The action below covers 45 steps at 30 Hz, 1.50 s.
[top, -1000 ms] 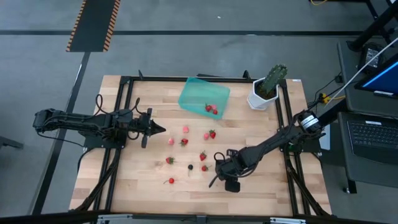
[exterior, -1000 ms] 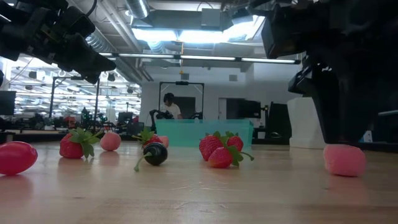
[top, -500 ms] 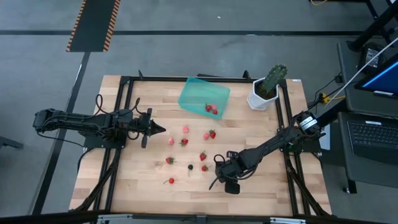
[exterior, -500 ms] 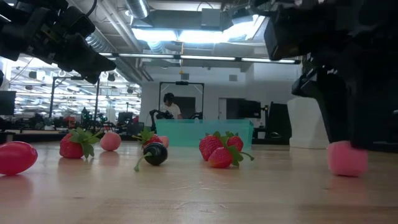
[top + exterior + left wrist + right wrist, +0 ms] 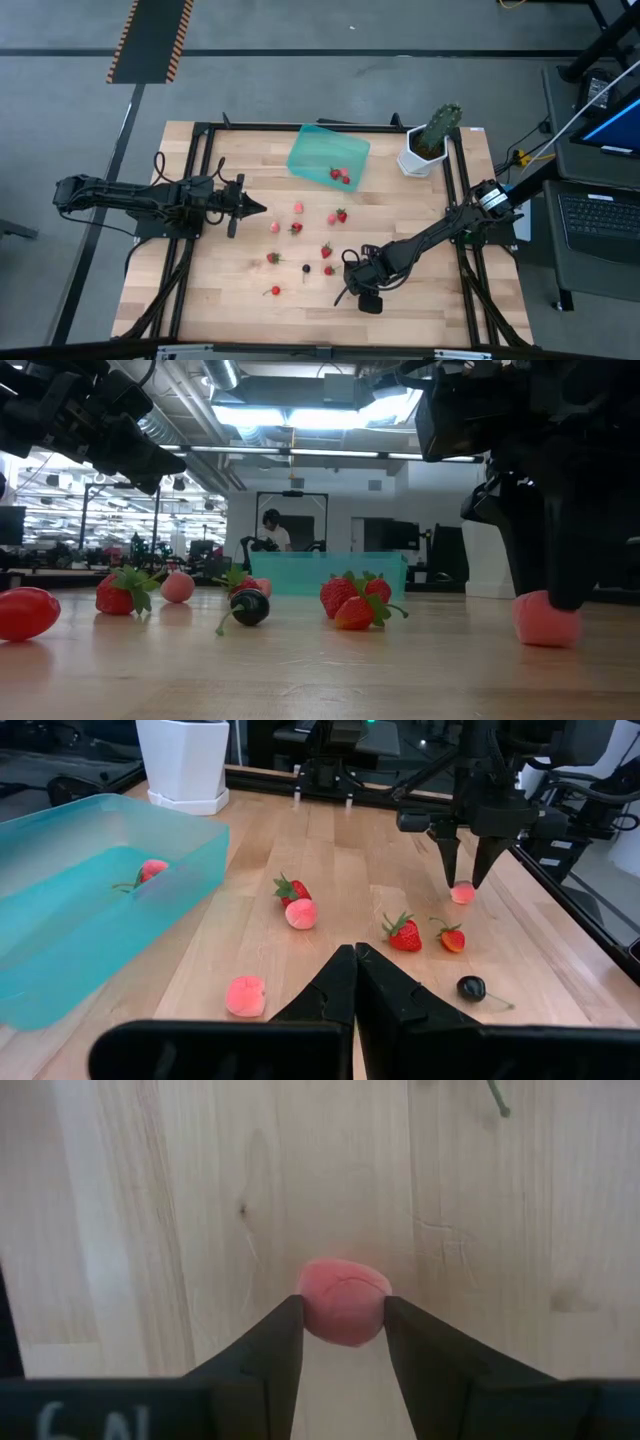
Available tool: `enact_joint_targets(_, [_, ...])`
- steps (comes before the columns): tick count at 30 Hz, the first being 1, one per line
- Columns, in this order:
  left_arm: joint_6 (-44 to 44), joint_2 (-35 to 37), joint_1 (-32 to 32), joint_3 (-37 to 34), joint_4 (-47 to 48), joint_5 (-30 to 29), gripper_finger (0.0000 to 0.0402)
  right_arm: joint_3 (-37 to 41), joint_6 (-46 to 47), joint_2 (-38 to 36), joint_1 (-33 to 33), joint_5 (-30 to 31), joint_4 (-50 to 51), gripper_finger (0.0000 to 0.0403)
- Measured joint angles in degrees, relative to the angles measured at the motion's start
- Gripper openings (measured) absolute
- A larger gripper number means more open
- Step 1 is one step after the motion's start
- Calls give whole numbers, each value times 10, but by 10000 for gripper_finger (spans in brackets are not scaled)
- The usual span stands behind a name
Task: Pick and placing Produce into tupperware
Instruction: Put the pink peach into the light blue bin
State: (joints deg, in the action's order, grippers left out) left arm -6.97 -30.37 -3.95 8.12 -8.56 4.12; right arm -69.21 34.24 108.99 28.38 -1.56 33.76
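Note:
The Produce is several small red and pink berries point(image 5: 296, 228) and a dark one point(image 5: 306, 268), lying loose on the wooden table. Three more berries point(image 5: 340, 175) lie in the teal tupperware point(image 5: 315, 150) at the far middle. A pink berry point(image 5: 343, 1300) rests on the table near the front middle. My right gripper point(image 5: 343, 1320) is open and points steeply down over it, one finger on each side. My left gripper point(image 5: 262, 208) hovers shut above the table's left middle, away from the berries. My right gripper's two fingertips point(image 5: 292, 1320) lie against opposite sides of the pink berry point(image 5: 312, 1302). They come from above, pointing steeply down. The berry point(image 5: 547, 620) sits with its underside on the table between them.
A green cactus in a white pot point(image 5: 428, 145) stands at the far right corner. Black frame rails point(image 5: 200, 180) run along the table's left and right sides. A person point(image 5: 272, 530) sits far off in the room behind the table.

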Motion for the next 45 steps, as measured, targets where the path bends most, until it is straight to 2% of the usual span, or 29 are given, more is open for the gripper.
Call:
enact_joint_targets(13, [0, 0, 0, 0, 0, 0, 0, -3, -18, 47, -5, -5, -8, 146])
enact_joint_targets(26, [0, 0, 0, 0, 1, 0, 0, 0, -30, 47, -5, 2, -16, 144])
enact_joint_targets(35, [0, 0, 0, 0, 1, 0, 0, 0, -30, 47, -6, 1, -17, 83])
enact_joint_targets(45, [0, 0, 0, 0, 1, 0, 0, 2, -30, 32, -7, 0, -19, 79])
